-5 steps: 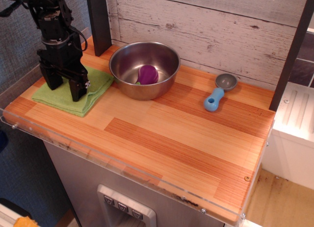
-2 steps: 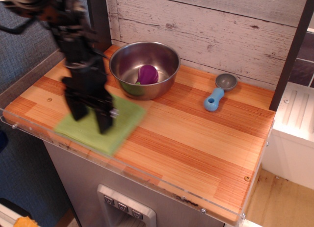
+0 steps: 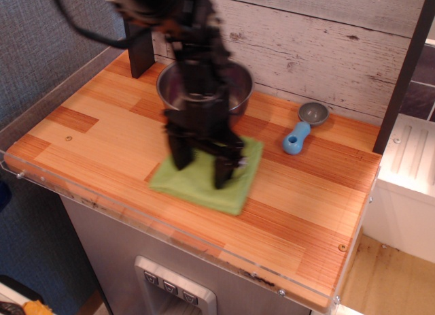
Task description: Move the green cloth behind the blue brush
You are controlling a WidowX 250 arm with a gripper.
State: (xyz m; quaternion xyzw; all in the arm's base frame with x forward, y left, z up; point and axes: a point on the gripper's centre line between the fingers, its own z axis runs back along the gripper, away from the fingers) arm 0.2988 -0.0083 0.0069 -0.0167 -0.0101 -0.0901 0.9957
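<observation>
The green cloth (image 3: 198, 188) lies flat at the middle of the wooden counter, in front of the steel bowl. My gripper (image 3: 202, 167) is blurred by motion and points straight down onto the cloth. Its two black fingertips (image 3: 223, 173) dig into the fabric, spread wide, without gripping it. The blue brush (image 3: 296, 137) lies to the right of the cloth, apart from it, with its grey cup head (image 3: 313, 113) toward the back wall.
The steel bowl (image 3: 241, 90) stands at the back, mostly hidden behind my arm. A dark post (image 3: 139, 53) rises at the back left and another (image 3: 401, 77) at the right. The counter's front edge (image 3: 170, 237) has a clear plastic lip.
My gripper has swept from the back left corner to the counter's middle, and the green cloth has come along with it. The bowl has shifted slightly to the right; the brush has not moved.
</observation>
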